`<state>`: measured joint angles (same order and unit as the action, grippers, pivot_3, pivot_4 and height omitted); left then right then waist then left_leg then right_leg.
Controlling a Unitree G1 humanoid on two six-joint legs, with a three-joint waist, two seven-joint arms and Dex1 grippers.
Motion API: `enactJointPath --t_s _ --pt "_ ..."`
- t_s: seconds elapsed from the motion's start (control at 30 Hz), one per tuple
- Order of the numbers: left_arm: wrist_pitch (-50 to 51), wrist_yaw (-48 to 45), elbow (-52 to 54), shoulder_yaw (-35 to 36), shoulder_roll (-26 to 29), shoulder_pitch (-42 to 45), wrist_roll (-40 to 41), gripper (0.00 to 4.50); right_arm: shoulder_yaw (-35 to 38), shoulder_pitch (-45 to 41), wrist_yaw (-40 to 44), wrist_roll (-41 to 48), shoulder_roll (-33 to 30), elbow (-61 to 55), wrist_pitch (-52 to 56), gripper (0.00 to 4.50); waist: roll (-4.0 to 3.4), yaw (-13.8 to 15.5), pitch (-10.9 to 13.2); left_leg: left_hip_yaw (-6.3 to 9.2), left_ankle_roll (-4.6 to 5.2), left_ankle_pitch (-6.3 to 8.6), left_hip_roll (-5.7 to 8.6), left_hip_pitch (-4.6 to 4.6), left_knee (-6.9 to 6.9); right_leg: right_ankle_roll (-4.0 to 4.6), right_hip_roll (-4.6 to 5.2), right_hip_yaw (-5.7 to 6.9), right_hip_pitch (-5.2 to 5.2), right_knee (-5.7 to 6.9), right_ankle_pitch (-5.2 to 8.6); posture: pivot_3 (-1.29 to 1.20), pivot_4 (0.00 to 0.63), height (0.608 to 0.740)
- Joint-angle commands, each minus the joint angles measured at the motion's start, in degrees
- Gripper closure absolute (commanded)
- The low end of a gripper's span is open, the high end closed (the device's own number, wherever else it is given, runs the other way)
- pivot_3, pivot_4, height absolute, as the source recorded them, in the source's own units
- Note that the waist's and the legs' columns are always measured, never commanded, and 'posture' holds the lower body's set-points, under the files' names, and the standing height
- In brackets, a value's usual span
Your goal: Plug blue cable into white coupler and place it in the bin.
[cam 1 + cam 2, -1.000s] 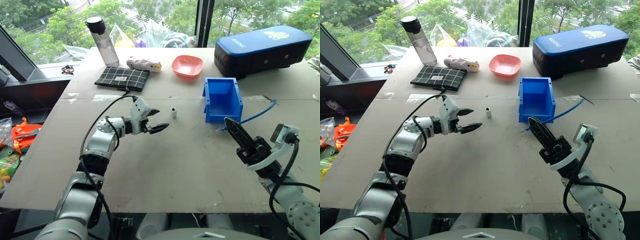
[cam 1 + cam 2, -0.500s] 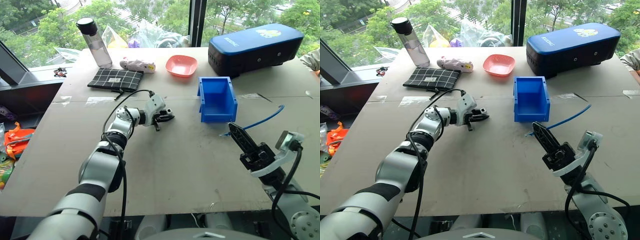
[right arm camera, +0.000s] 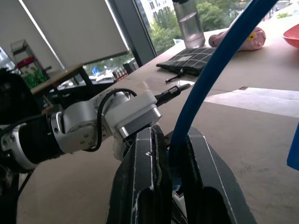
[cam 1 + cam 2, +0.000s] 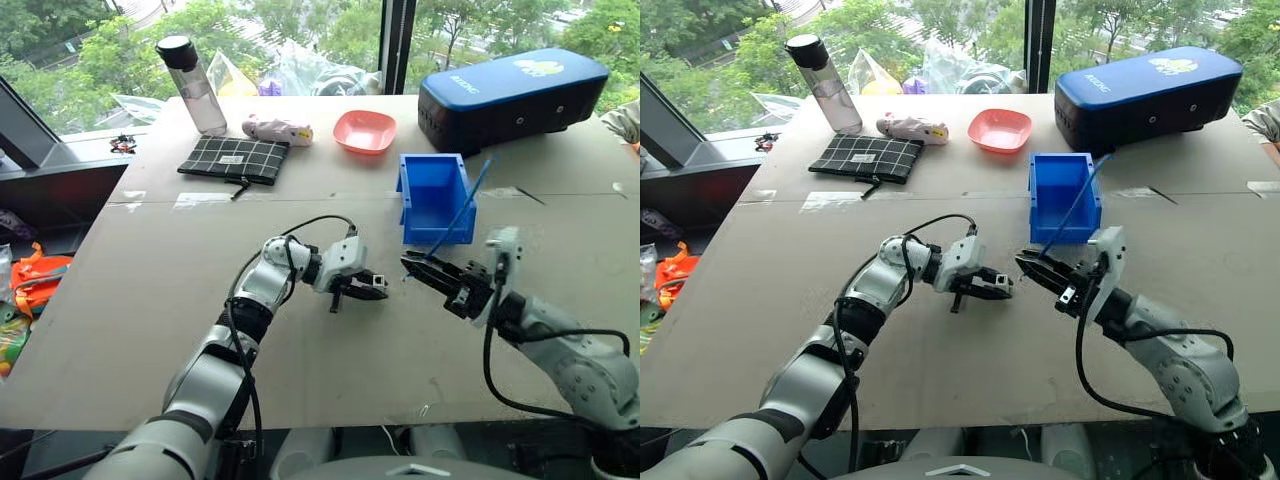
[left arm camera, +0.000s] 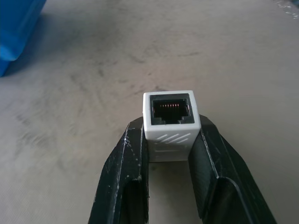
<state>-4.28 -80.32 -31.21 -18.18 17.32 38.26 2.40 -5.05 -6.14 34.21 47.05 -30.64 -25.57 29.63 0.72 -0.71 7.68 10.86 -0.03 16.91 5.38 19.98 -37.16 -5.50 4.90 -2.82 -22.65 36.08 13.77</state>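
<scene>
Your left gripper (image 5: 170, 140) has picked the white coupler (image 5: 170, 123) off the bench. Your right gripper (image 3: 170, 156) has lifted the blue cable (image 4: 455, 215), and the two now face each other.

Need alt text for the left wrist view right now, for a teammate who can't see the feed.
The left gripper pinches the white coupler between its two black fingers, dark socket opening facing the camera with its row of contacts visible. Behind it lies the bare tabletop, with a corner of the bin at the edge.
</scene>
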Motion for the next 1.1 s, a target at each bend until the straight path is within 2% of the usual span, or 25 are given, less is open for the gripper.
enactJointPath --t_s 0.03,0.23,0.4,0.8,0.97,1.1 --pt "1.5 0.1 4.5 -1.2 0.4 0.0 -0.1 3.93 -3.2 -3.9 6.6 -6.0 -0.8 5.4 -2.2 4.50 0.00 0.0 0.0 0.00 0.00 0.00 0.00 0.00 0.00 0.00 0.00 0.00 0.00 0.00 0.00 0.00 0.150 0.737" --pt "3.3 1.1 6.2 -2.3 1.1 -0.6 -0.2 3.93 -7.5 -9.9 13.9 -14.7 0.2 14.4 -6.5 4.50 0.00 -0.1 0.0 0.06 -0.01 0.00 0.00 0.01 0.00 0.00 0.01 0.02 -0.01 0.00 0.00 0.00 0.150 0.737" --pt "4.7 1.7 7.9 -2.7 1.3 -1.4 0.2 3.93 -8.1 -11.8 17.4 -17.8 1.6 17.6 -8.1 4.50 0.00 0.0 0.0 0.14 -0.01 0.00 -0.02 0.02 0.00 0.00 0.03 0.05 -0.01 -0.01 0.00 0.00 0.150 0.737" --pt "6.8 1.2 9.1 -2.9 1.7 -1.4 0.6 3.93 -2.6 -12.5 20.3 -13.6 2.7 13.6 -4.7 4.50 0.00 0.0 0.0 0.24 -0.01 0.00 -0.03 0.03 0.00 0.01 0.06 0.09 -0.01 -0.01 0.00 0.00 0.150 0.737" --pt "7.1 1.0 9.1 -2.8 1.6 -1.1 0.7 3.93 -3.4 -12.4 20.3 -12.8 3.8 12.0 -3.3 4.50 0.00 0.0 0.0 0.26 -0.01 0.00 -0.04 0.04 0.00 0.01 0.07 0.12 -0.01 -0.01 0.00 0.00 0.150 0.737" --pt "7.4 1.0 9.2 -2.8 1.5 -1.0 0.9 3.93 -5.3 -11.5 20.8 -15.7 4.3 13.2 -4.8 4.50 -0.01 0.0 0.0 0.27 -0.01 0.00 -0.03 0.04 -0.01 0.01 0.07 0.13 -0.02 -0.01 0.00 0.00 0.150 0.737"
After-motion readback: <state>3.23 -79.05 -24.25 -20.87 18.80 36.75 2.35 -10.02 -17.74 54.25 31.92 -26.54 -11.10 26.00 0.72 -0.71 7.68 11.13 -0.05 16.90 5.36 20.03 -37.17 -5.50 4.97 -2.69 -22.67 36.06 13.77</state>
